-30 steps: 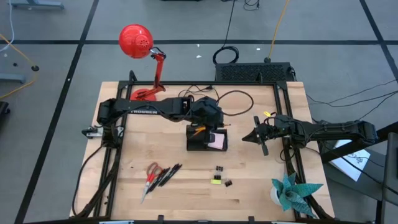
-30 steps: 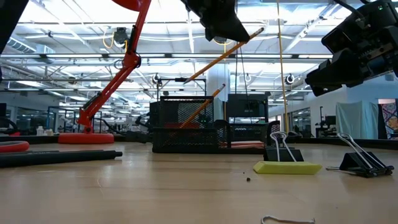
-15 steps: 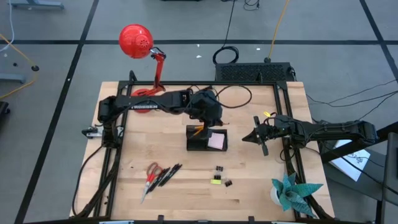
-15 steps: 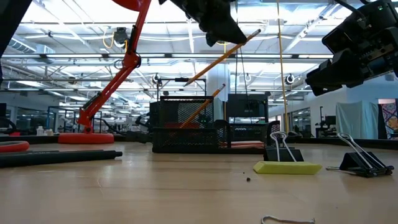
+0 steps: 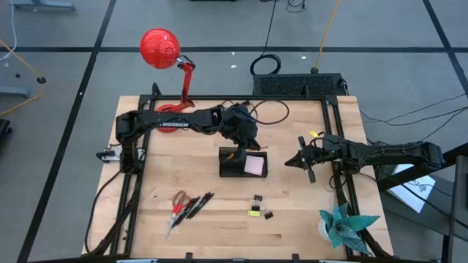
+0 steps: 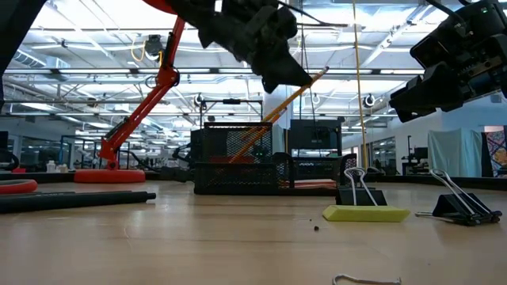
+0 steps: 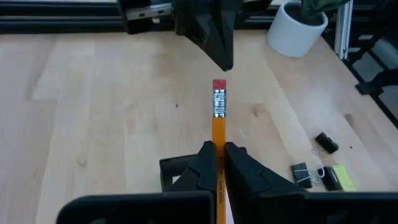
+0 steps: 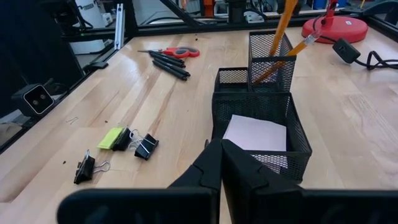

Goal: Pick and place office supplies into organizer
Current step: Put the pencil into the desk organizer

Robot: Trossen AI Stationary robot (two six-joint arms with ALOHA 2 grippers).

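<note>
My left gripper (image 7: 218, 163) hangs over the organizer (image 5: 243, 163) at mid-table, jaws pinched nearly together on an orange pencil (image 7: 218, 134), eraser end pointing forward past the fingertips. From table level the pencil slants down toward the tall mesh compartment (image 8: 271, 60); whether its tip is inside I can't quite make out. A pink-white pad (image 8: 257, 135) lies in the low section. My right gripper (image 8: 222, 163) waits to the organizer's right, jaws closed, empty. Scissors (image 5: 179, 202), pens (image 5: 199, 206) and binder clips (image 5: 259, 199) lie on the table nearer the front.
</note>
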